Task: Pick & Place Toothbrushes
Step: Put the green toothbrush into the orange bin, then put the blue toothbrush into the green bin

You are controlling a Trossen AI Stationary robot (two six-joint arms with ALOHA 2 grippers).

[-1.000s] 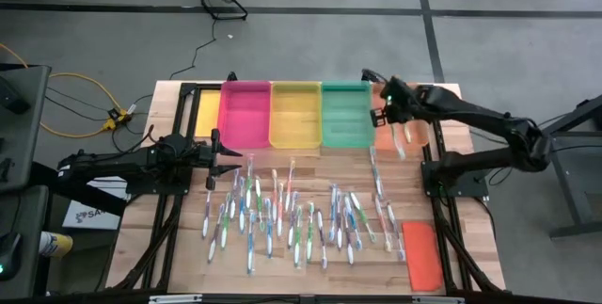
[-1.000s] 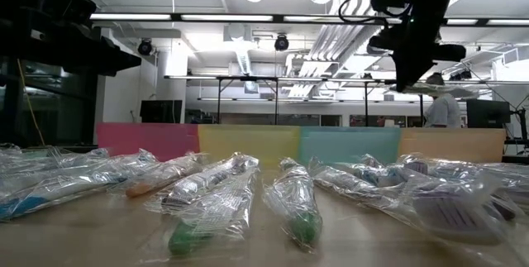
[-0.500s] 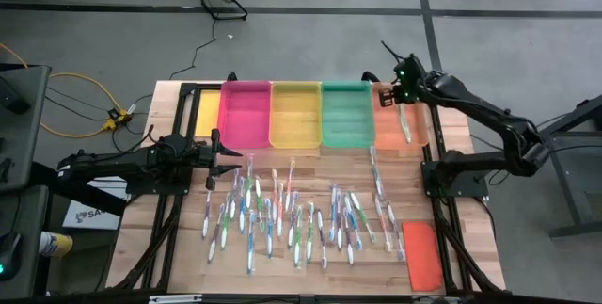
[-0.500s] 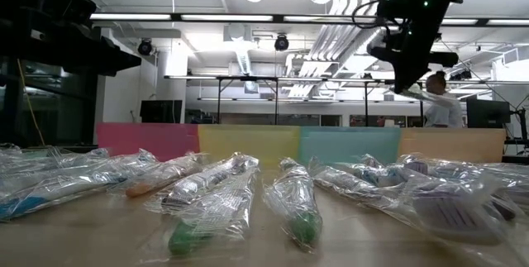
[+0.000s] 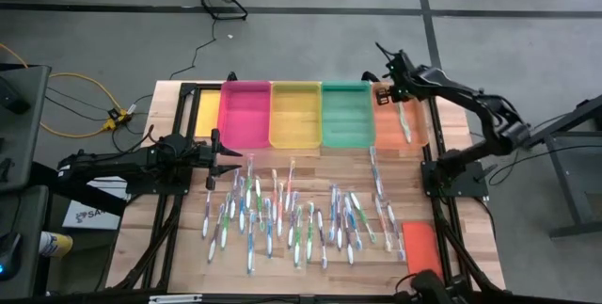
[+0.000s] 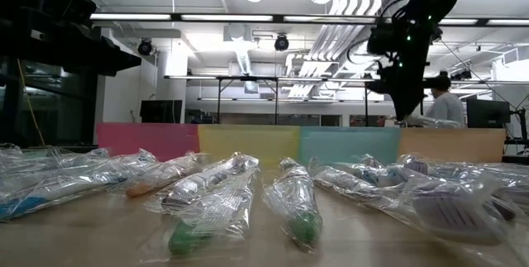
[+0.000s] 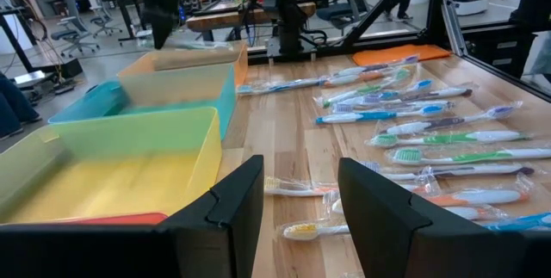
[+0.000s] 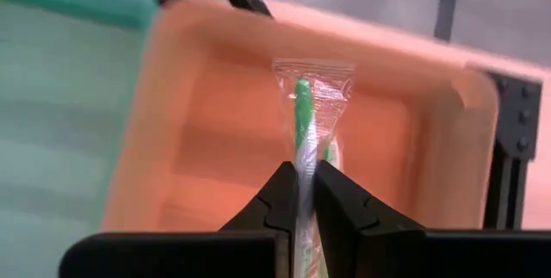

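Many wrapped toothbrushes [image 5: 292, 215] lie flat on the near half of the wooden table, and they fill the foreground in the low view [image 6: 289, 201]. My right gripper [image 5: 396, 84] [image 8: 303, 176] is over the orange tray [image 5: 418, 120], shut on one green toothbrush in a clear wrapper [image 8: 303, 114]. In the low view it hangs just above the tray's wall [image 6: 404, 112]. My left gripper [image 5: 231, 160] [image 7: 297, 200] is open and level near the pile's far left, in front of the pink tray [image 5: 245, 113], touching nothing. My right gripper pinches the wrapped green toothbrush between its two fingers, on the handle [image 8: 303, 162] partway along its length. The fingers point down from above. The toothbrush hangs below them into the orange tray; whether its lower end [image 8: 310, 76] touches the tray floor I cannot tell.
The pink tray, a yellow tray [image 5: 295, 113], a green tray [image 5: 346, 113] and the orange tray stand in a row along the far edge. A flat orange lid [image 5: 420, 252] lies at the near right. Black frame rails [image 5: 435, 186] flank the table. A person [image 6: 446, 106] stands in the room behind.
My right gripper has carried the toothbrush toward the far edge, staying over the orange tray. It has come down toward the tray's wall. The toothbrush has swung with it and now hangs over the tray's inside.
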